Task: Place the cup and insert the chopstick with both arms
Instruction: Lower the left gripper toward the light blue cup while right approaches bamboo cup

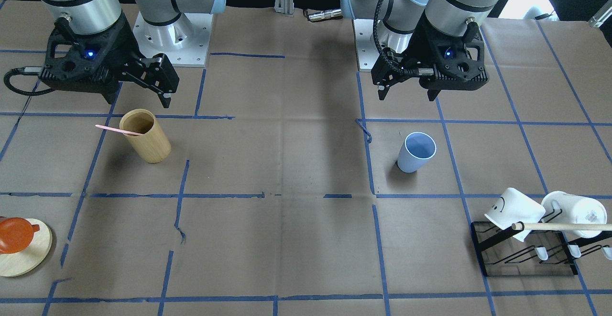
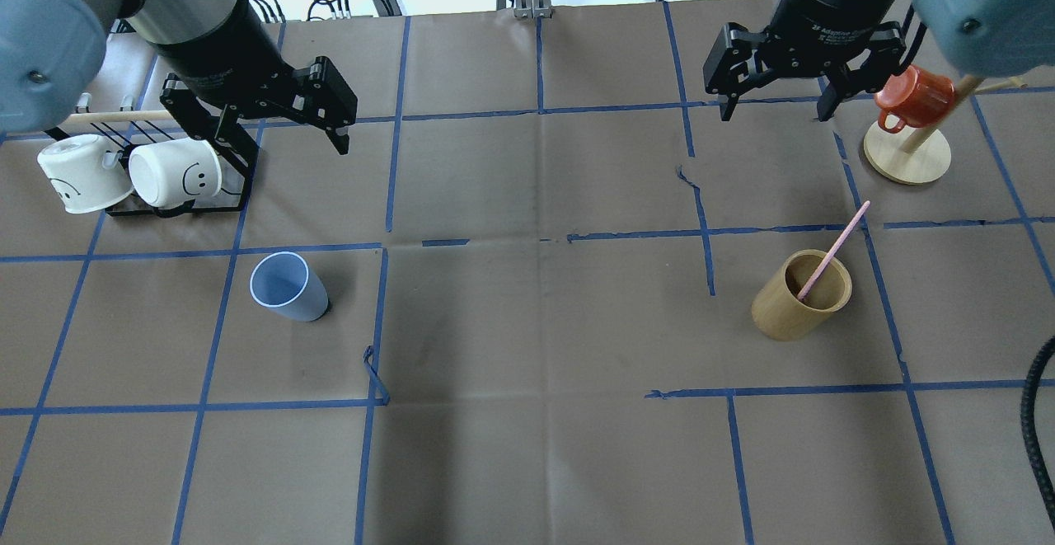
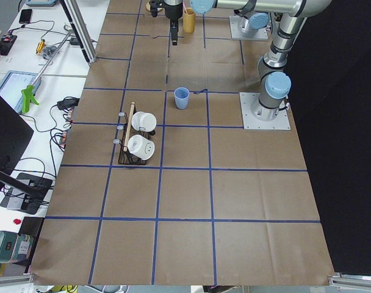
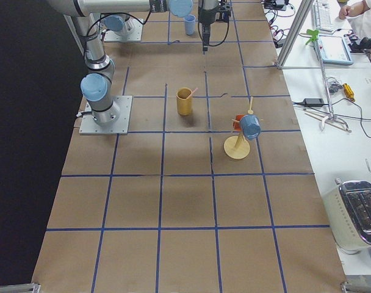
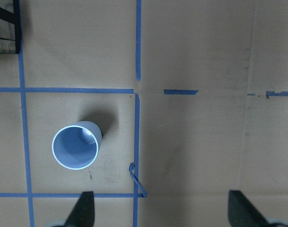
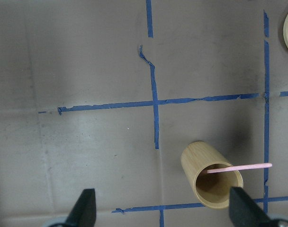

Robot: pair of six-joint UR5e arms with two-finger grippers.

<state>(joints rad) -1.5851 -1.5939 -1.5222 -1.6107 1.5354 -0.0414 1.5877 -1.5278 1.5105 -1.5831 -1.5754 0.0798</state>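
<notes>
The light blue cup (image 2: 288,285) stands upright on the brown table, also seen in the front view (image 1: 416,152) and the left wrist view (image 5: 76,147). My left gripper (image 2: 280,143) hangs open and empty above and beyond it, not touching. The pink chopstick (image 2: 832,252) leans in a tan bamboo cylinder (image 2: 799,295), its top sticking out over the rim; it also shows in the right wrist view (image 6: 238,168). My right gripper (image 2: 775,114) is open and empty, high above the table, beyond the cylinder.
A black rack (image 2: 165,207) with two white mugs (image 2: 177,174) and a long wooden rod (image 2: 115,116) sits at the far left, close to my left gripper. An orange mug (image 2: 907,98) hangs on a wooden stand (image 2: 907,157) at the far right.
</notes>
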